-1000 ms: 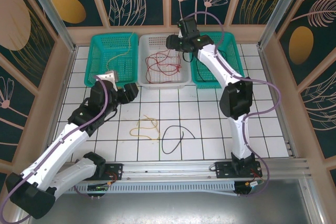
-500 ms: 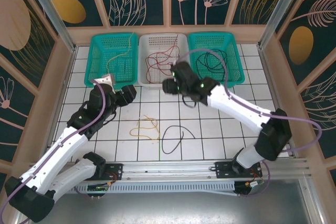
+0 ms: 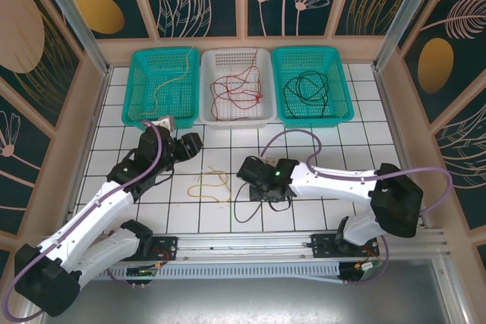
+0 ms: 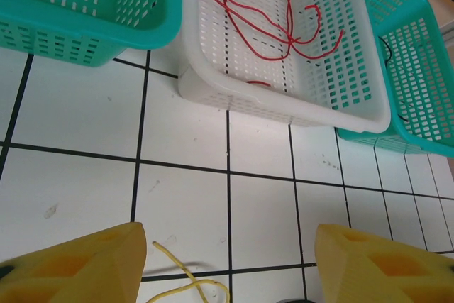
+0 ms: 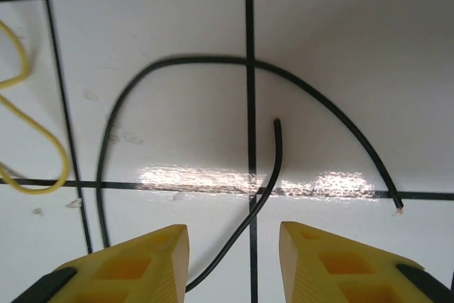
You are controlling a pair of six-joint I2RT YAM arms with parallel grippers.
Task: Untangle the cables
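Observation:
A loose black cable [image 5: 266, 182] curls on the white tiles, one strand running between the yellow fingers of my right gripper [image 5: 234, 260], which is open and low over it. From above, the right gripper [image 3: 258, 186] covers the top of the black cable [image 3: 244, 206]. A yellow cable [image 3: 213, 184] lies just left of it, apart from the black one. My left gripper [image 3: 191, 143] hovers open above and to the left of it; the yellow cable's end [image 4: 177, 274] lies on the tiles below its fingers [image 4: 78, 267], untouched.
Three baskets stand in a row at the back: a teal one [image 3: 141, 89] holding a yellow cable, a white one [image 3: 267, 108] with red cables [image 4: 262, 26], and a teal one [image 3: 343, 96] with a black cable. Wooden walls border the tiled floor.
My right arm swung from the back baskets down to the floor, over the black cable, and its jaws narrowed. The left gripper shifted slightly right and nearer.

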